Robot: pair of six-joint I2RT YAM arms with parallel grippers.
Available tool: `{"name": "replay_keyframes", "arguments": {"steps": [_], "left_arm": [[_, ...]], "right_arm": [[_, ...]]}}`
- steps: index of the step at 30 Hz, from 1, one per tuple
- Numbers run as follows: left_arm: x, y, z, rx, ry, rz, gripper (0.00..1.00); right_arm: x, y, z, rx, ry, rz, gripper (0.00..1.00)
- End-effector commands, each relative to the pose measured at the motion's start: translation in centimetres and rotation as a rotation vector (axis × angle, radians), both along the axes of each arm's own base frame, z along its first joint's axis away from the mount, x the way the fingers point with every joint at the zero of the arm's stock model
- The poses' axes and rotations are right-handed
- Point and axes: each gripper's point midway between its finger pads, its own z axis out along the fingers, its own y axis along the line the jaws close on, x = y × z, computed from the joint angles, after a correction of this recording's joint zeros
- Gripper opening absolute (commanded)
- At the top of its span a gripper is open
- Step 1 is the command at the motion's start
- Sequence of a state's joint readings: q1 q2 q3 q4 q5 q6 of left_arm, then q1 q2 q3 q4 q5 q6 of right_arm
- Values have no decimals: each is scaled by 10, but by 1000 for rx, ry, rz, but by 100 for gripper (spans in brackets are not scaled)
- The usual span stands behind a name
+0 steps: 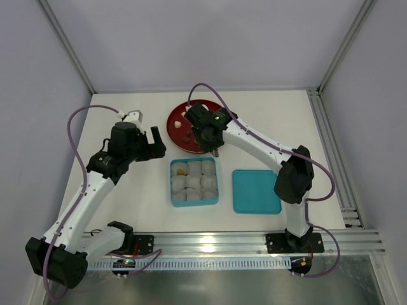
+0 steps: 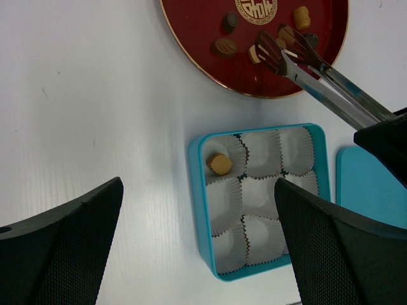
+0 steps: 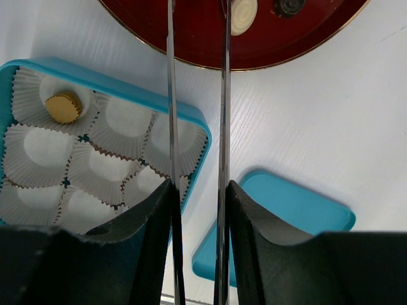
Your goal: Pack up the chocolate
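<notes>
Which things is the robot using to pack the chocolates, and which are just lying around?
For the job: chocolates on the red plate, tongs in the right gripper, blue box with paper cups, one tan chocolate already inside.
Just lying about: blue lid beside the box; left gripper, open and empty.

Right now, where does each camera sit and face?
Top external: overhead behind the bases, looking down on the table; left arm and right arm show.
Left wrist: looks past its open fingers at the blue box and red plate.
Right wrist: looks along the tongs its gripper clamps, toward the plate.
Shared: all show the box's single tan chocolate.
</notes>
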State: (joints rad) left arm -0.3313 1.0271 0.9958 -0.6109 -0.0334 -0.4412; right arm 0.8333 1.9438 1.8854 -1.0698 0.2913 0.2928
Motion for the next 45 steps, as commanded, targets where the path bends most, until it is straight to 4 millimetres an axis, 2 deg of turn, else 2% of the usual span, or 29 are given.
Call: {"name": "replay_keyframes", "arguments": {"steps": [1,17,31,37,45], "left_arm": [[4,2,5,-6,-23,9,100],[4,2,5,-8,-24,10,100],[4,2,6,-6,-26,10,100],[4,2,5,-7,-25,12,100],[4,2,4,-5,-22,12,100]], "right_arm": [[11,11,16,50,-42,24,41],[15,14,-9,11,-4,28,41],[15,14,-13,0,4,29,41],[18,13,-9,2,-11,25,34],[22,11,-2,6,-30,13,31]]}}
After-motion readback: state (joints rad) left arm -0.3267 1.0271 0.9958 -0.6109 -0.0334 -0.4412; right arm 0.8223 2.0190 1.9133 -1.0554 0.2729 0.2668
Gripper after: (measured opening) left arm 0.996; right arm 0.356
